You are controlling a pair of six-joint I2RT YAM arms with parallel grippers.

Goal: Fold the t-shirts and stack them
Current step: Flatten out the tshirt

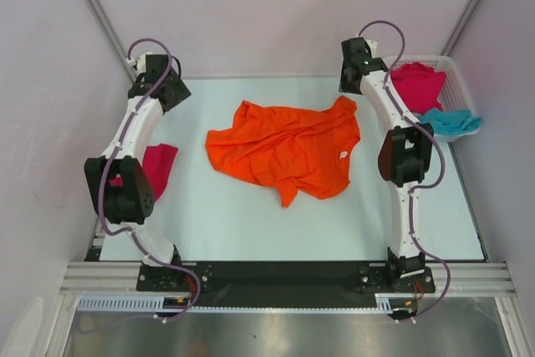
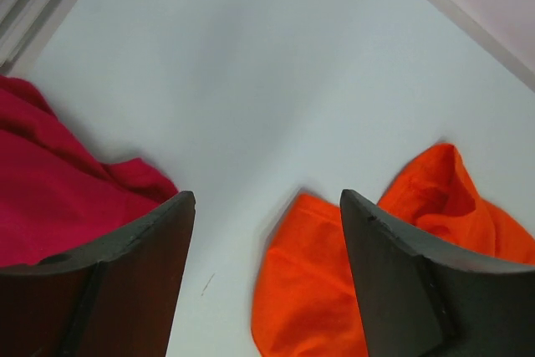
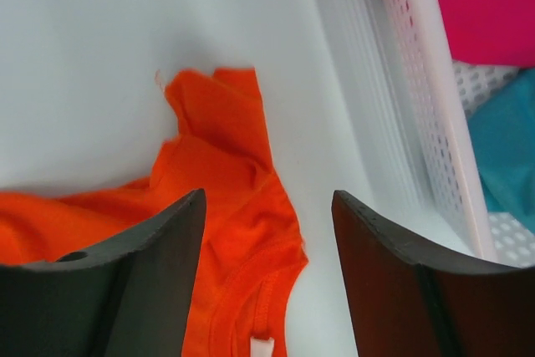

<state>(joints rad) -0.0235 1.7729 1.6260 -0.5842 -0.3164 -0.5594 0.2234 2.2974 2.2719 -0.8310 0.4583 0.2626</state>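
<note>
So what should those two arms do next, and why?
Probably lower both open jaws to the crumpled orange cloth t-shirt and pinch its far edge to pull it flat: it lies rumpled, not yet folded, and neither arm holds anything.

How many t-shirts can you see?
4. An orange cloth t-shirt at table centre, a magenta t-shirt beside the left arm, a second magenta t-shirt and a teal t-shirt in the white lattice basket; others may hide underneath.

white lattice basket sits at the table's right edge.
</note>
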